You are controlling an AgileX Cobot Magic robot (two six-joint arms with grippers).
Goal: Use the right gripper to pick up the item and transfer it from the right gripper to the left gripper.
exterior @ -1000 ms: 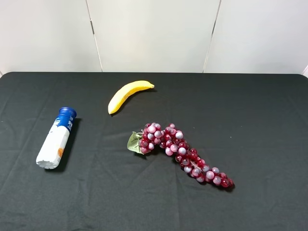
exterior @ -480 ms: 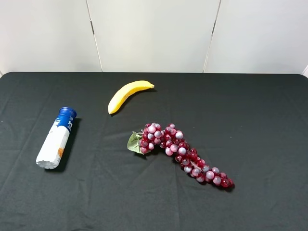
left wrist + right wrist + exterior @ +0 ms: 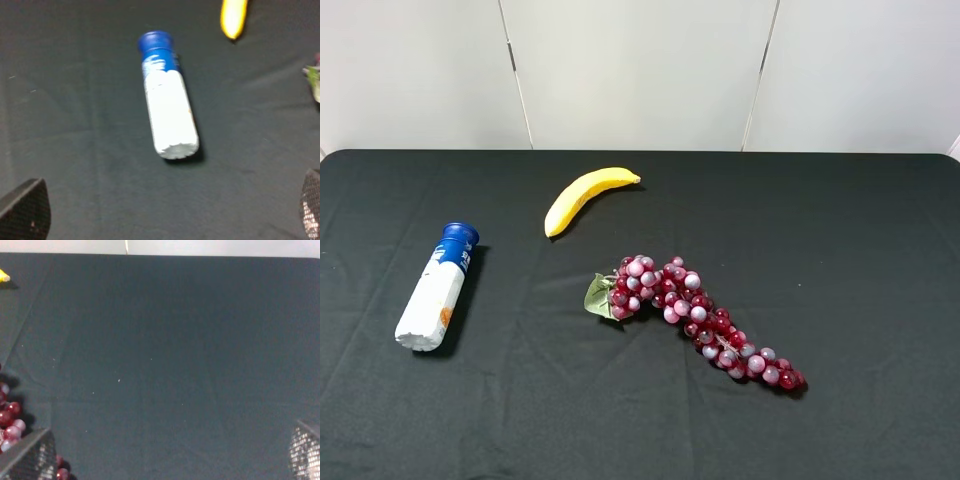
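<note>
The item [image 3: 437,289] is a slim white bottle with a blue cap, lying on its side at the left of the black table, cap pointing to the back. In the left wrist view the item [image 3: 167,105] lies ahead of the left gripper [image 3: 165,212], whose two fingertips [image 3: 27,210] show at the lower corners, spread wide apart and empty. The right gripper [image 3: 172,452] is also open, its fingertips [image 3: 32,457] at the frame's lower corners over bare cloth. Neither gripper nor arm appears in the exterior high view.
A yellow banana [image 3: 585,196] lies at the back centre. A red grape bunch [image 3: 695,315] with a green leaf sprawls across the middle; some grapes [image 3: 9,417] show beside the right gripper's finger. The black table [image 3: 860,260] ends at a white wall behind.
</note>
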